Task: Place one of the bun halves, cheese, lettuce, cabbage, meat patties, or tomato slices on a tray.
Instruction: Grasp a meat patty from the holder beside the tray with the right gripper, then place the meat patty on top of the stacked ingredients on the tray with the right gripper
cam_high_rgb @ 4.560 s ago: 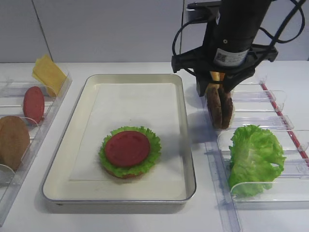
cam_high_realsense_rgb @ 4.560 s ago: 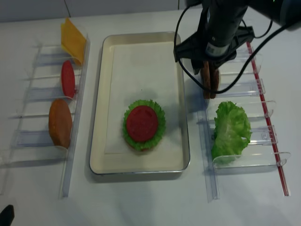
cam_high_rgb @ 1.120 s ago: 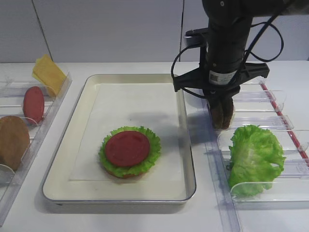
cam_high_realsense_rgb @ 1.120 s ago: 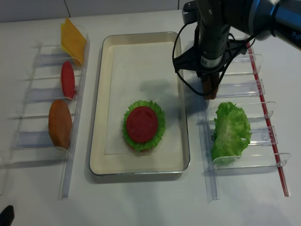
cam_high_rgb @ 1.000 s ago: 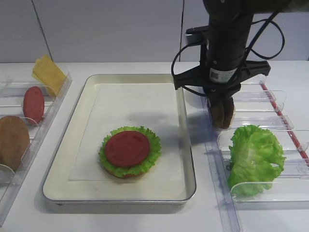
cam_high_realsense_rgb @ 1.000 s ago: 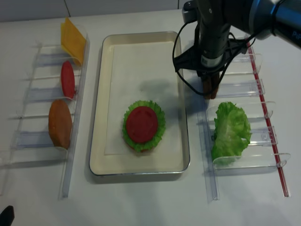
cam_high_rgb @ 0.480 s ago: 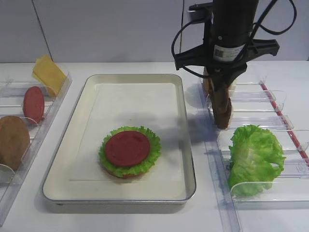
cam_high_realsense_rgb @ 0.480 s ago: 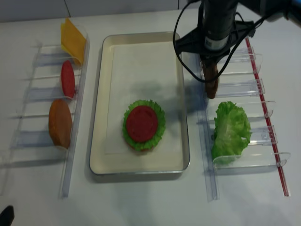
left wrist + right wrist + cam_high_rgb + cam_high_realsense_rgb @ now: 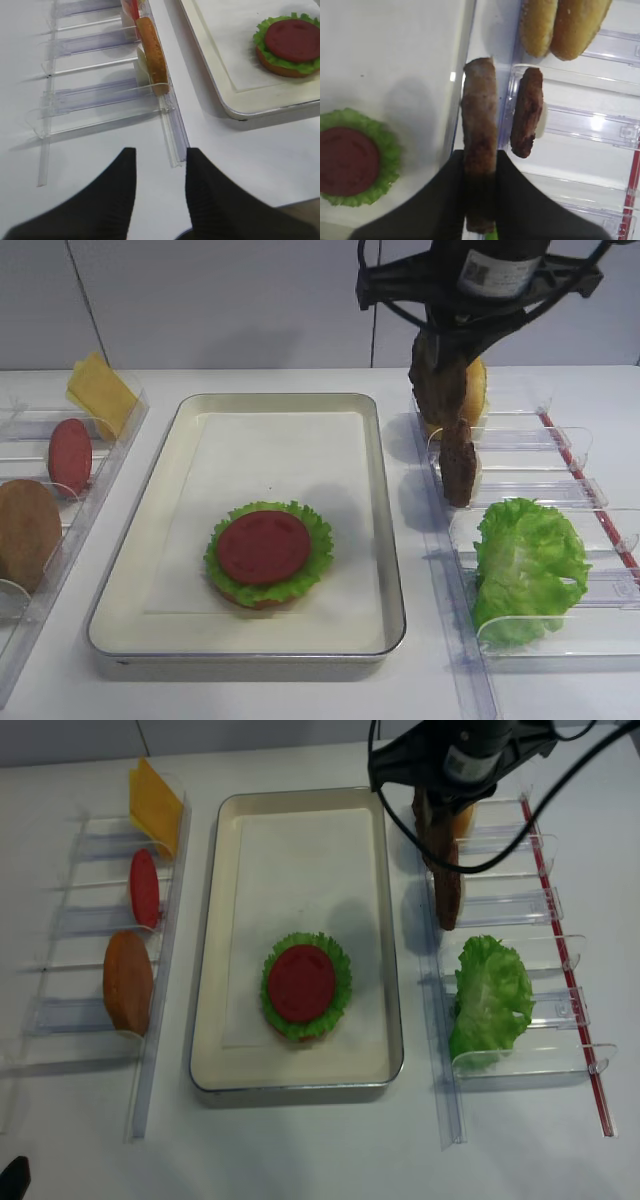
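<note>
On the tray (image 9: 385, 540), lettuce (image 9: 312, 562) and a tomato slice (image 9: 263, 547) lie stacked. The patty (image 9: 479, 132) should be carried left over that stack, turned flat, then lowered before release. It is clamped on edge by the right tool (image 9: 481, 192), hanging long axis vertical above the rack (image 9: 520, 455). The left tool (image 9: 159, 192) is held apart, empty, over the worktop (image 9: 100, 150).
</note>
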### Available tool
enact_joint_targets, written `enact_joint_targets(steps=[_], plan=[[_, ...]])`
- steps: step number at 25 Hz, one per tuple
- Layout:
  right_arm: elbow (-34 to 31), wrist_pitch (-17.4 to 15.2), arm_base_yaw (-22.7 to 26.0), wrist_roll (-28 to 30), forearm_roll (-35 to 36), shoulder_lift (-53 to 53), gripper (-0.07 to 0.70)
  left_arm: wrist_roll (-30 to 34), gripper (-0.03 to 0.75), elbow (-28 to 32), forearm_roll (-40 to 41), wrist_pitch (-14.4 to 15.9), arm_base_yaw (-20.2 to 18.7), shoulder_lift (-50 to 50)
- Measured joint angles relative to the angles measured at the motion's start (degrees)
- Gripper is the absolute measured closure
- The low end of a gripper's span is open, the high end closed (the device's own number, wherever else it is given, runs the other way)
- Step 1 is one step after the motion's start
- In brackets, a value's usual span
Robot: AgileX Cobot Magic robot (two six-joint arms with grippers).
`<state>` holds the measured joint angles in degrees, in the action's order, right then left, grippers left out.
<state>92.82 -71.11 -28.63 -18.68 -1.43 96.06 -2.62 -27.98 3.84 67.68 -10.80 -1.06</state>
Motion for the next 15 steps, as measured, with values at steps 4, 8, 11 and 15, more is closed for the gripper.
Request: enact_joint_targets(steps=[4,8,11,15], plan=[[-0.28,0.27,0.00,4.84,5.43,-3.30,0.495,0.00,0.491,0.00,0.00,0.00,0.00,0.00],[-3.72,2.40,0.00,10.50,12.25,-6.18,0.495,0.00,0.491,0.00,0.00,0.00,0.00,0.00],[-7.79,4.36,0.00,13.99,16.89,-7.31,0.496,0.00,0.491,0.00,0.00,0.00,0.00,0.00],[-14.58,9.63,0.00,20.94,24.73,-8.80,0.496,0.00,0.491,0.00,0.00,0.00,0.00,0.00]])
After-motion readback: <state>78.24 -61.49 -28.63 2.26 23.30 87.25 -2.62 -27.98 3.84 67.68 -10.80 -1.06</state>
